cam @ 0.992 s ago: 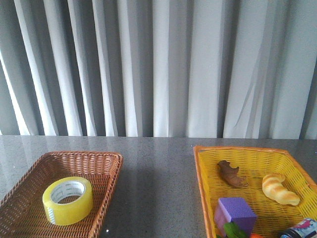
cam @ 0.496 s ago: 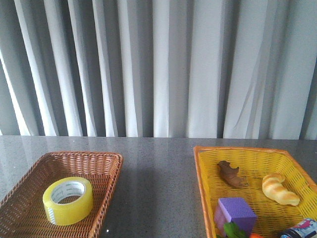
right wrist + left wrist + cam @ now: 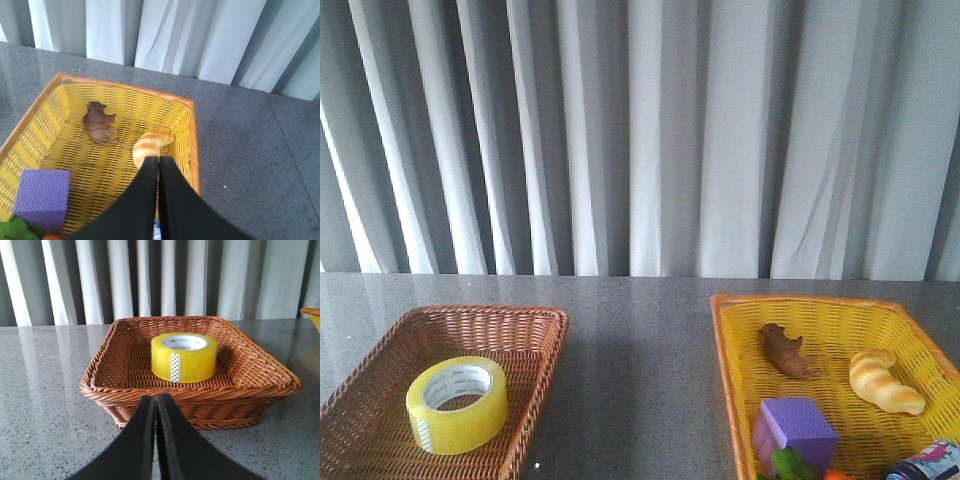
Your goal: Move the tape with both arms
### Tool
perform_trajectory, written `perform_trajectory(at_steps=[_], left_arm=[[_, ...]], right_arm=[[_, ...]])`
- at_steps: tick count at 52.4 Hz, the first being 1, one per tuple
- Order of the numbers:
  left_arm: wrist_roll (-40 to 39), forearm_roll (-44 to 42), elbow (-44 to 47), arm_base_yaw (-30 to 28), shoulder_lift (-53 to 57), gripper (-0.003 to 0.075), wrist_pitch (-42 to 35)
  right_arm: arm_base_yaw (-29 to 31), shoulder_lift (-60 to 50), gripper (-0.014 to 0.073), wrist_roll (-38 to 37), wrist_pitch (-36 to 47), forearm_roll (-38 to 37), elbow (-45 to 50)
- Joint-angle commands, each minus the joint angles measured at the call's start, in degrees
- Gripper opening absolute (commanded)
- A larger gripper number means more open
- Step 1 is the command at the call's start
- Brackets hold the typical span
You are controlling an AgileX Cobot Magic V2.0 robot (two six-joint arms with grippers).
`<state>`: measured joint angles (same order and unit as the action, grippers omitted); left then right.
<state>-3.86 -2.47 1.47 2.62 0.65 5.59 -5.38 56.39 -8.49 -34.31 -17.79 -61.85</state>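
Note:
The tape, a yellow roll with a white printed core, lies flat in the brown wicker basket at the front left; the left wrist view shows the tape in the basket too. My left gripper is shut and empty, short of the basket's near rim. High over the yellow basket hangs my right gripper, shut with nothing in it. Neither arm shows in the front view.
The yellow basket at the right holds a brown animal toy, a croissant toy, a purple cube, something green and a can at its near end. Grey table lies between the baskets, with curtains behind.

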Motion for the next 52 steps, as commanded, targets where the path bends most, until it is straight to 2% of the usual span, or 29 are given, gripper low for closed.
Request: perform_trajectory(at_steps=[1, 40, 47, 52], left_arm=[[-0.6, 0.7, -1.2, 0.5, 1.0, -0.0006, -4.2], [-0.6, 0.7, -1.3, 0.3, 1.0, -0.0006, -4.4], [-0.6, 0.7, -1.3, 0.3, 1.0, -0.0006, -4.4], [-0.6, 0.7, -1.3, 0.3, 1.0, -0.0006, -4.4]], right_arm=[[0.3, -0.9, -0.0008, 0.1, 3.5, -1.3, -1.5], [0.3, -0.9, -0.0008, 0.1, 3.5, -1.2, -1.5], [0.3, -2.9, -0.0008, 0.7, 2.4, 3.0, -1.3], [0.3, -7.9, -0.0008, 5.3, 6.8, 5.2, 3.2]])
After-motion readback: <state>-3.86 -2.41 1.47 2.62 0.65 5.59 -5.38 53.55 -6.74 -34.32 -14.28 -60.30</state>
